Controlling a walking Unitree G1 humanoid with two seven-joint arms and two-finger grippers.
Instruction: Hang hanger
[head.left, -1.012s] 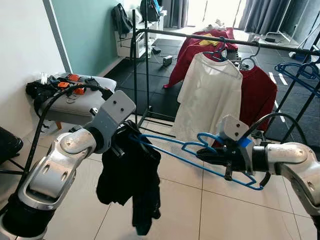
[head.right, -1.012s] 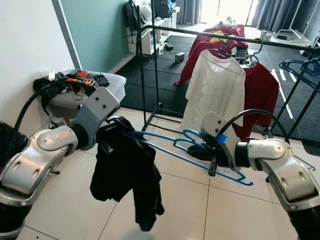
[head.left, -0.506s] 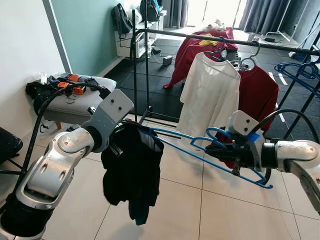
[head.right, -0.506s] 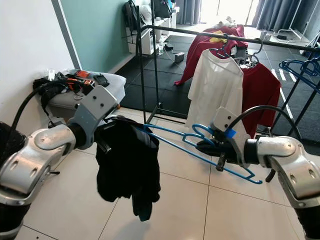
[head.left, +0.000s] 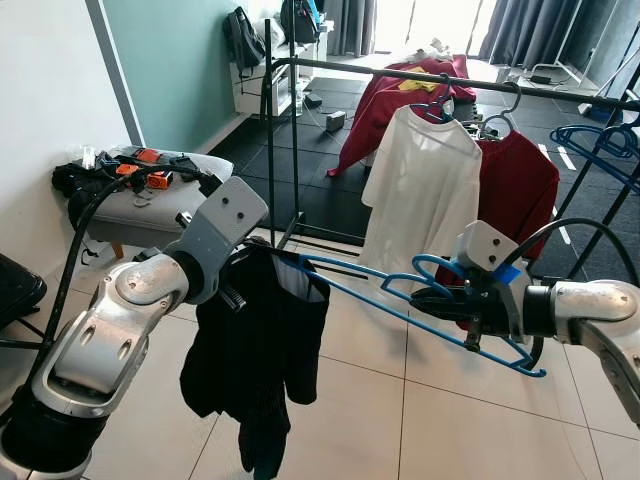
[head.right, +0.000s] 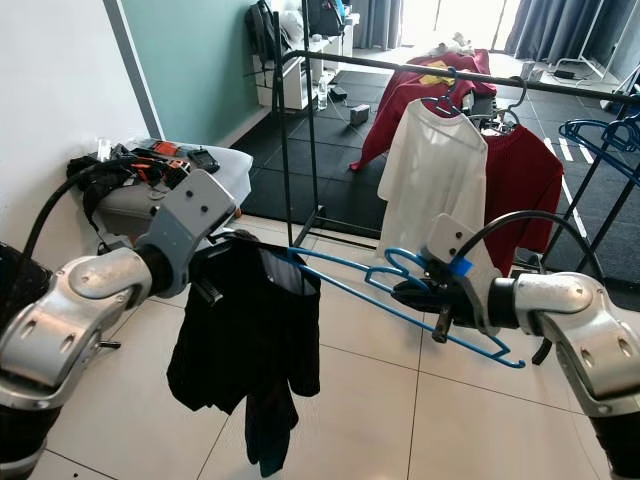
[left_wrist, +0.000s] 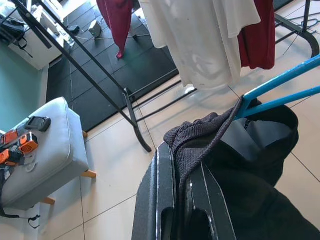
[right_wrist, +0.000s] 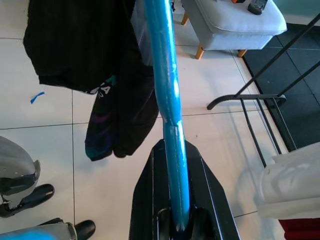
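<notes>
1. Far left, against the white wall: grey padded stool (head.left: 150, 205) carrying black cables and orange-and-black gadgets (head.left: 140, 168).
2. Left tool (left_wrist: 182, 200), raised at mid-height, fingers (left_wrist: 159, 200) pressed together on the collar of a black garment (head.left: 255, 360).
3. Black garment draped over the left end of a blue hanger (head.left: 400, 305), dangling toward the tiled floor (head.left: 400, 420).
4. Blue hanger held roughly level in mid-air between both arms, sloping down toward the right, not yet on any rail.
5. Right tool (head.left: 440, 300), pinching the hanger near its hook, fingers (right_wrist: 150, 200) closed either side of the blue bar.
6. Behind, black clothes rail (head.left: 400, 72) carrying a white t-shirt (head.left: 420, 190) and a dark red shirt (head.left: 515, 195) on hangers.
7. Far right edge: more blue hangers (head.left: 600, 140) on another rack.
</notes>
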